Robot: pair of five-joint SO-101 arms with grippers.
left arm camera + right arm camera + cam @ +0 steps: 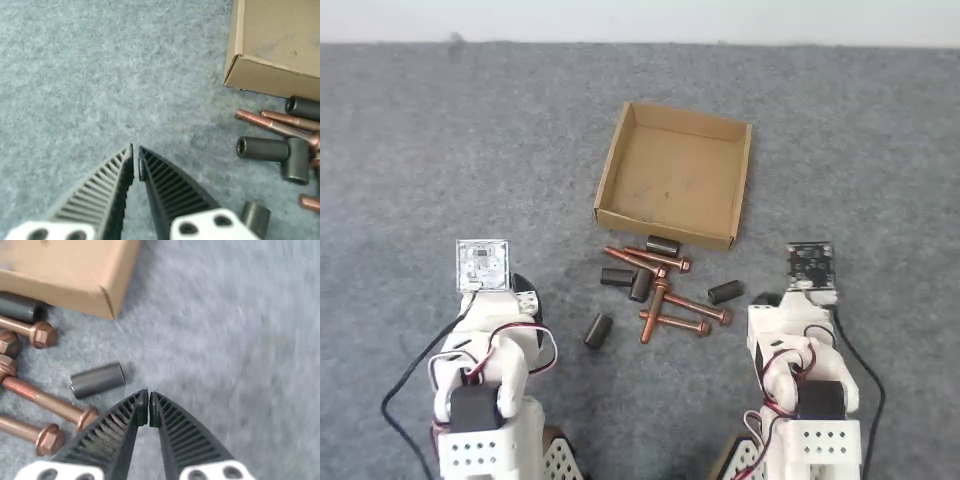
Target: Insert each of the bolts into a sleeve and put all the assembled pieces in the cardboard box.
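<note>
**Desk (420, 150), grey felt-like covering. Items listed from the arms outward.**

1. Left arm (485, 390): at 7 o'clock on the desk, reaching forward over it. Left claw (135, 150): jaws together, tips all but touching, nothing held, over bare covering.
2. Right arm (810, 385): at 5 o'clock, reaching forward the same way. Right claw (149, 394): jaws together, nothing held, over bare covering.
3. Stray sleeve (598, 330): a short dark tube on its side between the two arms. It lies at 8 o'clock from the heap of bolts and apart from it.
4. Outer sleeve (725, 292): on its side at 3 o'clock from the heap, near the right claw's tips and just beside one bolt head.
5. Bolts (674, 321): five, copper-coloured, with flanged hex heads. They lie flat and criss-crossed at mid-desk. None sits in a sleeve.
6. Paired sleeves (616, 276): two dark tubes, meeting at an angle, at 9 o'clock of the heap among the bolt shafts.
7. Far sleeve (662, 244): on its side at 12 o'clock of the heap, just beside the box's near wall.
8. Cardboard box (660, 225): shallow, open-topped, brown. It stands at 12 o'clock from the heap, turned slightly off square. Every bolt and sleeve lies outside it.
</note>
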